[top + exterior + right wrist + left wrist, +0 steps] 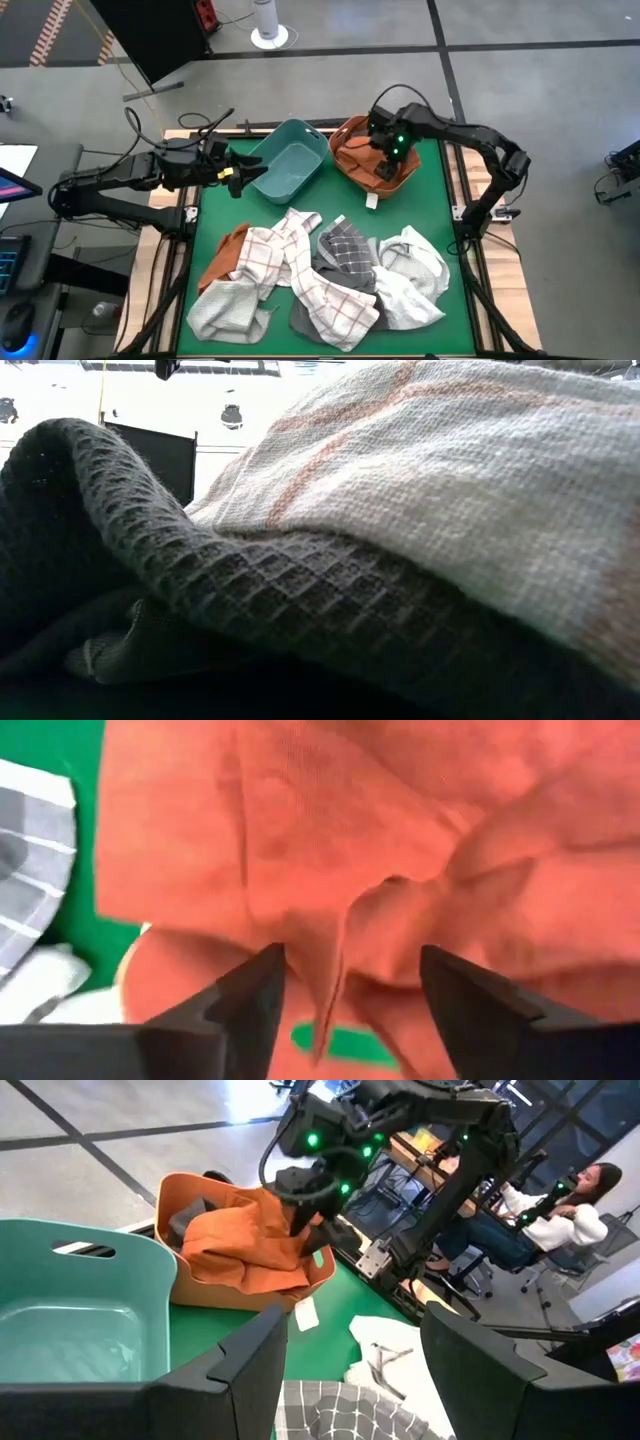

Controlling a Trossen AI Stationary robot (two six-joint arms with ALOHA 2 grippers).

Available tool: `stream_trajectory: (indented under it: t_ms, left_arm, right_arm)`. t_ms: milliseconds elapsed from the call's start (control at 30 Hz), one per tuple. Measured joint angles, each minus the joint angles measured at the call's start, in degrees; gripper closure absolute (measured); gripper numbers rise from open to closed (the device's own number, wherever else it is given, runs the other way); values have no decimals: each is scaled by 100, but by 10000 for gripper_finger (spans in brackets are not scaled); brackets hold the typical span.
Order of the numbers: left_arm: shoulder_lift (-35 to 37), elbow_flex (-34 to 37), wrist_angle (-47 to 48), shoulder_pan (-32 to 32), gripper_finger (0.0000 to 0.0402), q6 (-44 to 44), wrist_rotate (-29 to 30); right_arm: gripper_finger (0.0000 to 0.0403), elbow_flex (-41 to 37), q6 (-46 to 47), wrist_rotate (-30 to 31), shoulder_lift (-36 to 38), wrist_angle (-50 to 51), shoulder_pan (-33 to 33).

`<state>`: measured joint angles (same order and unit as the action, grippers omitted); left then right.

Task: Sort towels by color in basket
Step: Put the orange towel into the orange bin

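My right gripper (385,160) hung open over the orange basket (405,180) at the mat's far edge, the rust-orange cloth towel (250,1240) draped over its rim. Best lift straight up, fingers wide, so no fold snags. Left gripper (236,174) open beside the teal basket (290,165).

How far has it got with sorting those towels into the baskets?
Barely started. One orange towel already lies in the orange basket, and the right gripper hangs open just above it. The teal basket looks empty, with the left gripper open beside it. Left to do: the pile of towels on the green mat, including another orange one.
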<state>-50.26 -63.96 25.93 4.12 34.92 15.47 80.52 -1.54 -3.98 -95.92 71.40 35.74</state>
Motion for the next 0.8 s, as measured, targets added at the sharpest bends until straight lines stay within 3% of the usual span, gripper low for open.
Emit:
stream_trajectory:
  t_ms: [167, 367, 433, 600, 800]
  left_arm:
    - [0, 0, 7, 0, 183, 6, -14]
    - [0, 0, 26, 0, 183, 6, -14]
    - [0, 0, 36, 0, 183, 6, -14]
    - [0, 0, 35, 0, 183, 4, -14]
    - [2, 0, 33, -2, 183, -66, -14]
  right_arm:
    - [120, 672, -35, -3, 45, 483, -273]
    - [120, 796, -769, 6, 66, -100, -1249]
    - [120, 662, -1116, 261, 37, -333, -1673]
    - [120, 298, -1369, 1720, -67, -676, -2391]
    - [120, 161, -1095, 1769, -248, -694, -2512]
